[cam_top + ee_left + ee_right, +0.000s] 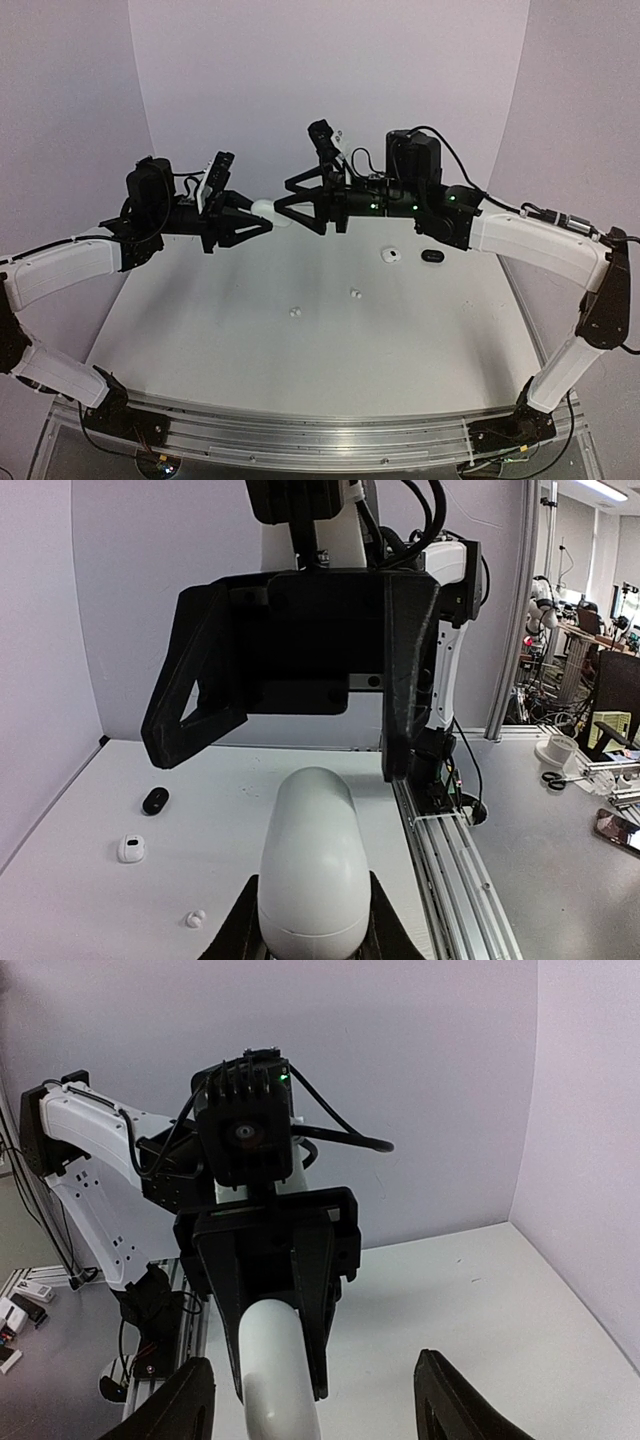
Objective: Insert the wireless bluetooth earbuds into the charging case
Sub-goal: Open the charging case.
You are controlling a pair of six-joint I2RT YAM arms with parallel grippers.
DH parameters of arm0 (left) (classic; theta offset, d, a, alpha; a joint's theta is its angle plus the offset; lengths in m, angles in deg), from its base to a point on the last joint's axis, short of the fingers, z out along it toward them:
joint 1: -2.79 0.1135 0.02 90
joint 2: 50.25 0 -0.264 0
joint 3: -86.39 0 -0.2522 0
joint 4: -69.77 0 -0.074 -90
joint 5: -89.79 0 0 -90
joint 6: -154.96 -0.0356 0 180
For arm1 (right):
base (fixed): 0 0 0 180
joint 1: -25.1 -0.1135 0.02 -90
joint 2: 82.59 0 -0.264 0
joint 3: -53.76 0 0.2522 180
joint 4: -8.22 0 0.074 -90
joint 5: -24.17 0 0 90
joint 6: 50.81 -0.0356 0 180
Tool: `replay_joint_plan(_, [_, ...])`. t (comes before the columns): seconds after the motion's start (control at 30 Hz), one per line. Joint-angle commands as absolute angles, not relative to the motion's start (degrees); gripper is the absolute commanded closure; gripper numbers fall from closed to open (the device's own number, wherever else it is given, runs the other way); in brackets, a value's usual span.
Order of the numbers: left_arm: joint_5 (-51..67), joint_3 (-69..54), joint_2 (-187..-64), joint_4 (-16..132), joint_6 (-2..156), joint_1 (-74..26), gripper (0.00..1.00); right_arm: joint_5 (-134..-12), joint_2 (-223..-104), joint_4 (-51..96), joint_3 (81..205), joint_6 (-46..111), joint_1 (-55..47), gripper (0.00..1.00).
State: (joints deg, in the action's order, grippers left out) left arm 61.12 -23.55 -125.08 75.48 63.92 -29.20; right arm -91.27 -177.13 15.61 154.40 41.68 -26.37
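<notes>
Gripping the white charging case (pixel 310 870) in the left tool (pixel 256 215); holding the right tool (pixel 318 1398) spread open around that case's free end.

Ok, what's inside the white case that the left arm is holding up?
Only its smooth outer shell shows. The white case looks closed, clamped between the jaws of the left gripper, so whatever is inside is covered.
</notes>
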Motion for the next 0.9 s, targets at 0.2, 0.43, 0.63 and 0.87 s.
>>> replay_joint_plan(0.2, [61.8, -20.4, -123.6, 77.5, 65.8, -29.5, 1.0, -90.1, -178.8, 16.1, 157.0, 41.7, -26.8, 0.26])
replay_joint_plan(0.43, [63.6, -21.0, -122.6, 76.8, 63.5, -29.9, 1.0, -85.5, -179.1, 17.6, 157.5, 42.0, -26.8, 0.28])
replay_joint_plan(0.63, [65.9, -21.5, -121.9, 73.7, 57.9, -30.5, 1.0, -82.6, -178.8, 18.4, 158.3, 41.7, -26.8, 0.31])
replay_joint_plan(0.87, [66.1, -22.4, -121.0, 67.5, 47.8, -30.8, 1.0, -80.8, -178.4, 19.9, 159.9, 41.7, -26.6, 0.31])
